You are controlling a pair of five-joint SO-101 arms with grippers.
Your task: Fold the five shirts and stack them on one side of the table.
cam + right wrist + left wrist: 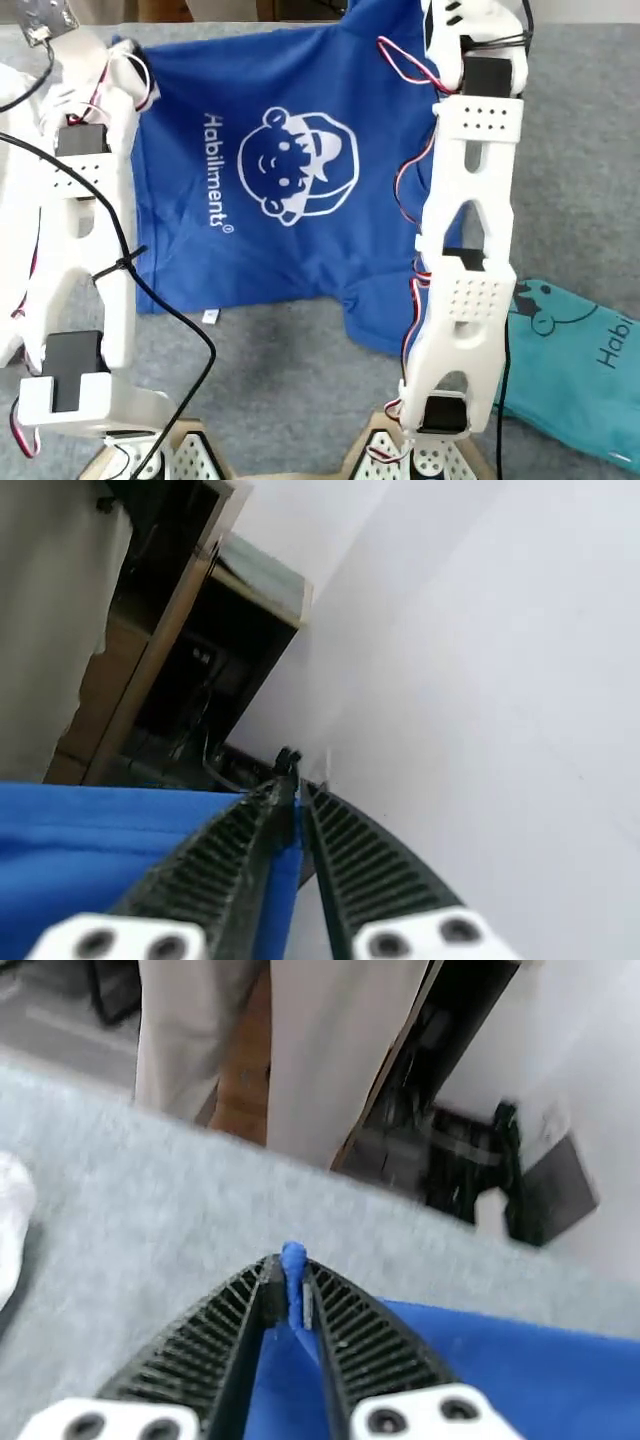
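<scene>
Overhead first: the blue shirt [270, 170] lies spread print-up across the centre of the grey bench [300, 390]. The left arm [85, 200] and right arm [470, 200] flank it, reaching to its far corners. The step in hand is judged to be fold no. 1, far edge carried toward the near hem. Rec.: raise both corners to equal height, keep the edge taut betw. them and advance both arms at the same rate, so the white print [300, 165] folds without skew. A small white tag [210, 317] marks the near hem. A teal shirt [570, 350] sits well apart at the near right. Left wrist cam: the left tool [290, 1290] is clamped on a pinch of blue cloth at the far corner, a nub poking past the tips. The grip looks shallow, so avoid jerks; the cloth behind is lifted off the bench. Right wrist cam: the right tool [292, 800] is closed on the blue edge, which hangs flat beside it and approx. level. Match the lift to the left side.
</scene>
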